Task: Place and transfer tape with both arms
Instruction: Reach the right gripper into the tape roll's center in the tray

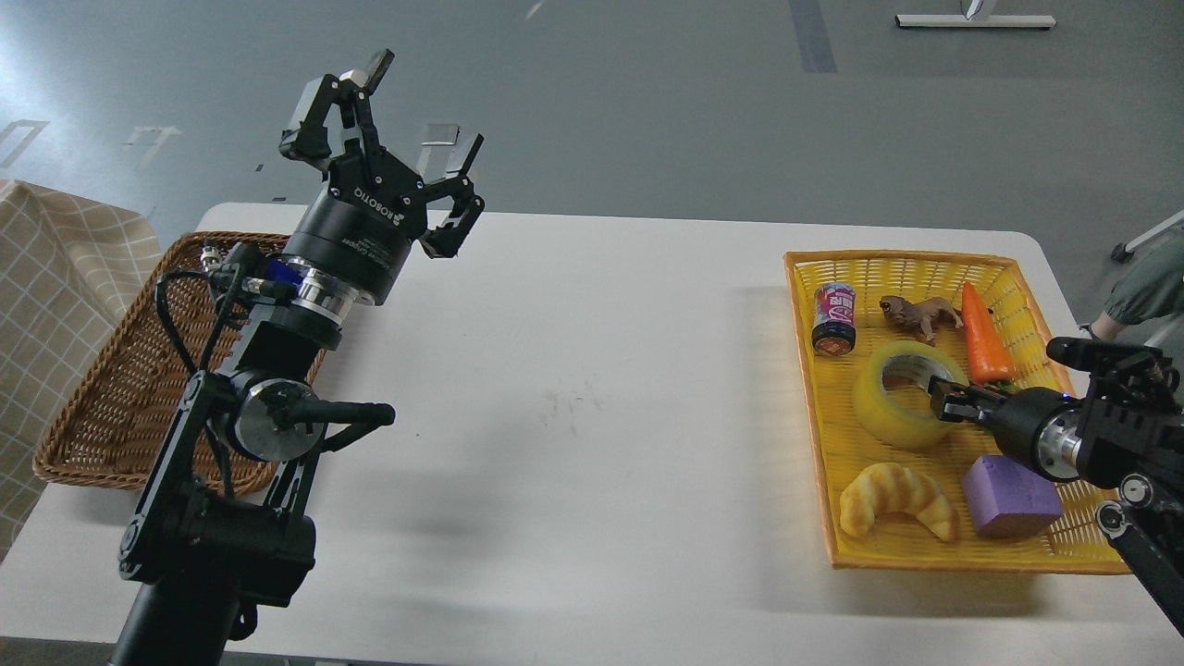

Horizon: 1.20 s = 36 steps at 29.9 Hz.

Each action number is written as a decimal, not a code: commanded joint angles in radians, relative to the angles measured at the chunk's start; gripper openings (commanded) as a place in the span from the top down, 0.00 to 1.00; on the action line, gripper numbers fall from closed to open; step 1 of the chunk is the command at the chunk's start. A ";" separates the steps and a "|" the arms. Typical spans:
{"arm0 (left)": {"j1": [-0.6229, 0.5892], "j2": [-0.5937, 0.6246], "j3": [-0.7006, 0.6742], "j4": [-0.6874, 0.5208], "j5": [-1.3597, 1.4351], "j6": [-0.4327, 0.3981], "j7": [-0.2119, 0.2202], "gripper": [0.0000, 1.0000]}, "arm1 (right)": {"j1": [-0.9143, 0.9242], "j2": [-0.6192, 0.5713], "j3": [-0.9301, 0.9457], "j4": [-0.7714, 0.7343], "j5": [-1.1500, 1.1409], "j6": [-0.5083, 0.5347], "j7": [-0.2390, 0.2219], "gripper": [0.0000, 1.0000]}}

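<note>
On your far left, checked cloth sits beside a brown wicker basket on the white bench. Left end effector is up above the bench's back-left area, fingers spread wide, holding nothing. Bench middle has faint scuff marks.

On your right, a yellow basket holds the rest. Back row: small can, brown animal figure, carrot. The tape sits in the basket's middle, tilted, core facing up and toward the right arm. Front row: croissant, purple block.

Right end effector comes in low from the right, its tip at the tape's rim on the right side. It's seen from the side, its fingers partly closed, but you can't tell whether they clamp the tape wall.
</note>
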 commanded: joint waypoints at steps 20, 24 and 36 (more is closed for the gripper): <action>0.008 0.000 0.000 0.001 0.000 -0.001 0.000 0.02 | -0.001 0.001 0.020 0.011 0.009 -0.001 0.055 0.72; 0.008 0.000 0.000 0.000 0.000 -0.001 0.000 0.02 | -0.001 0.001 0.020 0.009 0.009 -0.001 0.070 0.73; 0.012 0.000 0.000 0.000 0.000 -0.001 0.000 0.02 | -0.004 -0.010 0.023 0.017 0.012 0.003 0.082 0.76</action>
